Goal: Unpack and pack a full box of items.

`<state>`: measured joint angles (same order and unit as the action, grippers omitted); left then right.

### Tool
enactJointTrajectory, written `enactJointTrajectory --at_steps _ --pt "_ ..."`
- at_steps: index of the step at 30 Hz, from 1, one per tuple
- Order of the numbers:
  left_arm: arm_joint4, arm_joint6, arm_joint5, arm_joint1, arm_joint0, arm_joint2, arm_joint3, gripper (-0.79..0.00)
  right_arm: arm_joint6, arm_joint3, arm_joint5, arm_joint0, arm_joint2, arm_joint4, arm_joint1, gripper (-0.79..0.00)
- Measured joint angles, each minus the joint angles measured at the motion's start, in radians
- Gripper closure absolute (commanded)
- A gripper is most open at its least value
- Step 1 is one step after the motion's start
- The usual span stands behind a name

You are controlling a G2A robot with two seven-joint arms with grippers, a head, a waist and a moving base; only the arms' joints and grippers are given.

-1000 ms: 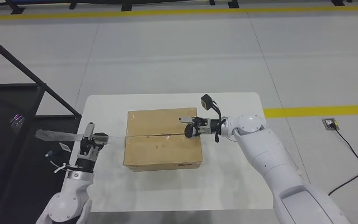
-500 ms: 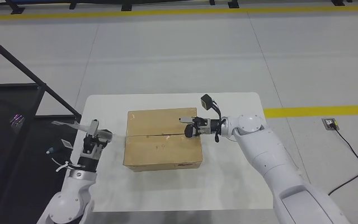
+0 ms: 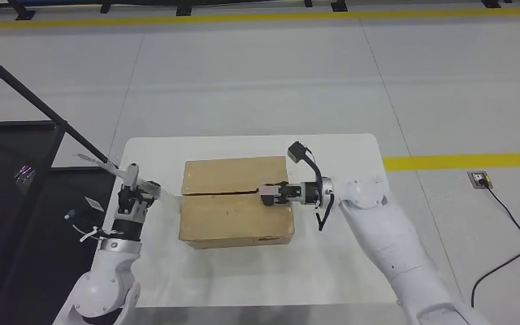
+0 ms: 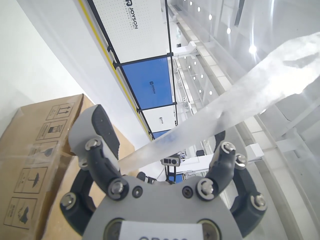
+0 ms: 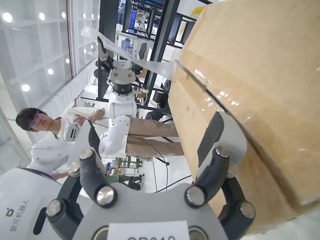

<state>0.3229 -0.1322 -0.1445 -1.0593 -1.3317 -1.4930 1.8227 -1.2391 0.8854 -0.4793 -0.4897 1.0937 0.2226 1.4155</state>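
Moved: your left hand [image 3: 128,191] nearer the box [image 3: 231,219], its tape strip [image 3: 101,162] swung upward; right hand [image 3: 266,194] shifted over the seam. Both hands wide, and the strip clings to the left one. Status, as judged: tape mostly peeled, flaps shut, unpacking and repacking outstanding. Box: brown cardboard, mid-table [image 3: 341,244], seam dark.

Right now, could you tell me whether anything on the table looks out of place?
Yes. A peeled strip of clear tape runs from the box and seems stuck to the open left end effector, its loose end in the air.
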Motion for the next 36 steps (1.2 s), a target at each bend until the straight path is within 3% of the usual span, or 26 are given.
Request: enactJointTrajectory --at_steps 8,14,21,28,36 --pt "0.003 -0.005 0.035 -0.012 0.008 -0.003 0.016 -0.785 -0.022 0.25 0.05 -0.125 0.05 -0.06 -0.041 -0.785" --pt "-0.024 -0.016 0.061 -0.022 0.016 0.023 0.051 -0.785 -0.028 0.35 0.062 -0.181 0.067 -0.084 -0.06 -0.785" --pt "-0.086 -0.028 0.114 -0.037 0.062 0.09 0.061 -0.785 -0.008 0.399 0.07 -0.221 0.089 -0.087 -0.076 -0.785" --pt "-0.191 -0.076 0.168 -0.06 0.155 0.189 0.009 -0.785 0.002 0.428 0.069 -0.257 0.117 -0.08 -0.094 -0.785" --pt "-0.247 -0.075 0.189 -0.08 0.211 0.244 -0.027 -0.785 0.005 0.435 0.071 -0.273 0.129 -0.066 -0.108 -0.785"
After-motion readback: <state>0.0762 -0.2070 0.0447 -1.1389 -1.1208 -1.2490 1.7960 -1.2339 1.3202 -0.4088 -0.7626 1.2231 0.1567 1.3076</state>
